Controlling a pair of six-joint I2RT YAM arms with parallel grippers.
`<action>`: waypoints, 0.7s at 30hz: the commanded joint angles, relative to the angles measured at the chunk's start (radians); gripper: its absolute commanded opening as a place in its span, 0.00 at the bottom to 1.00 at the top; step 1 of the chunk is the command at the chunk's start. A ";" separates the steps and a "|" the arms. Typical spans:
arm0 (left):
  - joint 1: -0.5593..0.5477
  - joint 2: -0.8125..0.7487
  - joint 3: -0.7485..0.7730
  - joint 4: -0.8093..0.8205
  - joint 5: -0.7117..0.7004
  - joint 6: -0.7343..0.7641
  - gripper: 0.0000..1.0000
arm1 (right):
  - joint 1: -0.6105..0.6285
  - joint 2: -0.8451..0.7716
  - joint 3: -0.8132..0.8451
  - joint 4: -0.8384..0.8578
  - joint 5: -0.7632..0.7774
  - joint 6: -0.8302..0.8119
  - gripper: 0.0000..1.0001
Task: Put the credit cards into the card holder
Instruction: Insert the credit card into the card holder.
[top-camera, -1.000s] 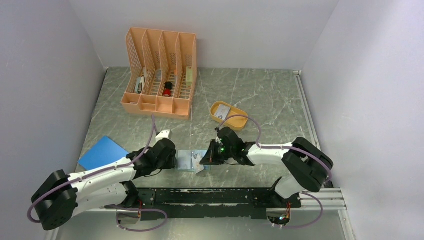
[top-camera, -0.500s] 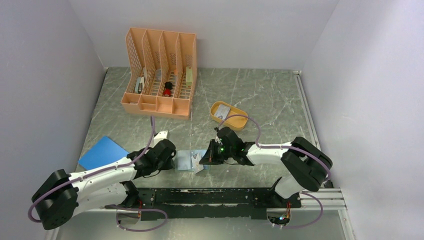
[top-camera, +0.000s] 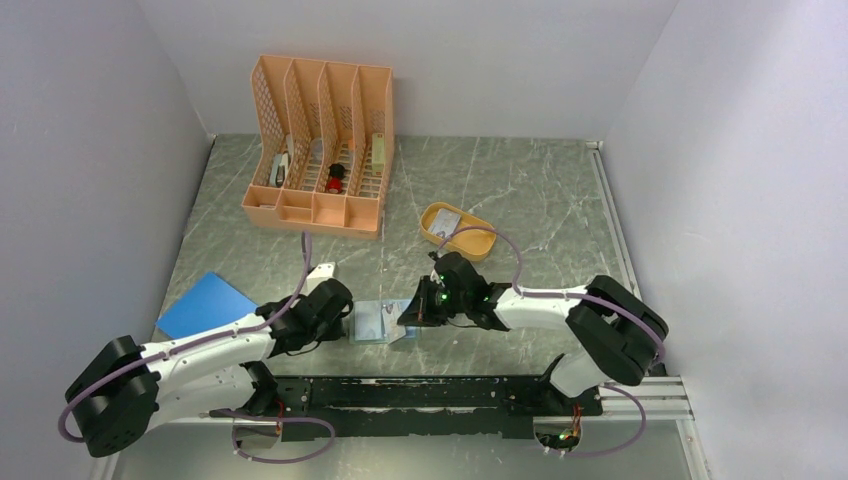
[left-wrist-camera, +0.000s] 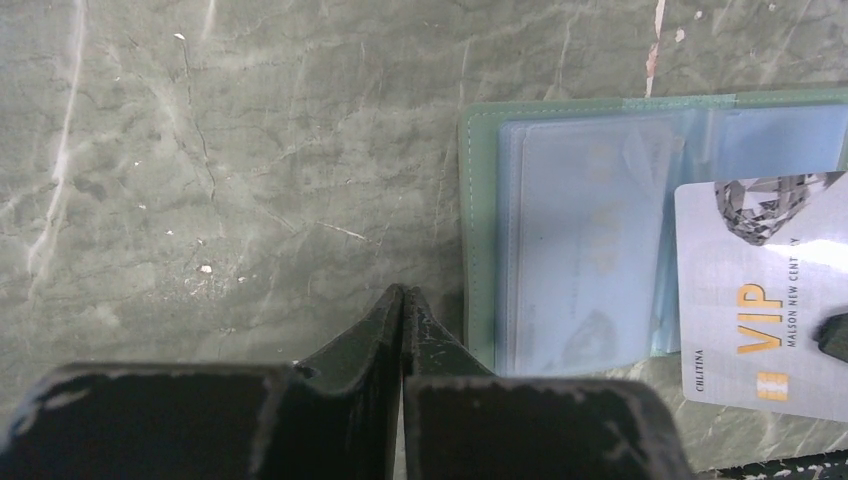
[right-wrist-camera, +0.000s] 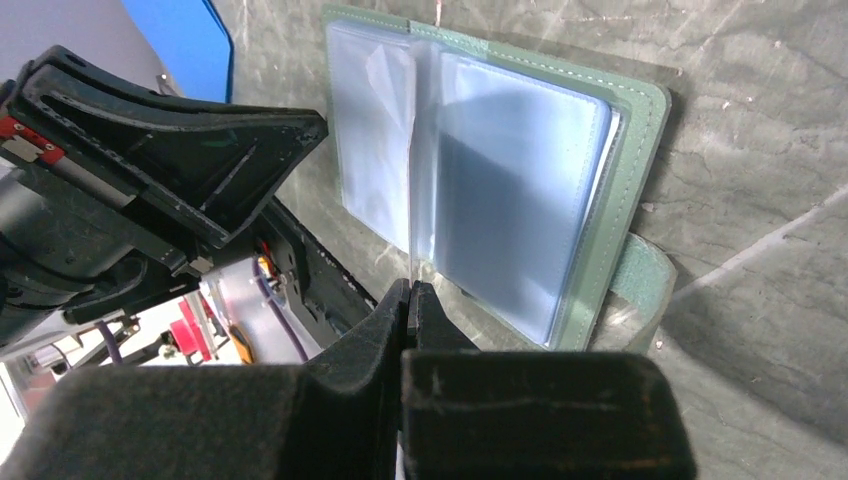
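Pinching the partly cut-off VIP credit card (left-wrist-camera: 760, 300) in the right hand (right-wrist-camera: 408, 288) over the open card holder (left-wrist-camera: 560, 230); holding the left hand (left-wrist-camera: 402, 298) shut on nothing.

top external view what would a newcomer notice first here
Probably the tall orange slotted desk organiser at the back left of the marbled grey table, the brightest thing there. Next, near the front centre, the open grey-green card holder with clear pockets, where the right gripper pinches a white VIP card. A bright blue flat sheet lies at the left.
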 joint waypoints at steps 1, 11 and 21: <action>0.005 0.002 0.010 0.011 -0.002 -0.002 0.06 | 0.002 -0.037 0.003 0.035 0.045 0.004 0.00; 0.005 0.013 0.003 0.026 0.018 -0.003 0.05 | 0.004 0.011 0.013 0.060 0.018 0.014 0.00; 0.006 0.011 0.002 0.027 0.019 -0.002 0.05 | 0.014 0.038 0.025 0.058 0.005 0.007 0.00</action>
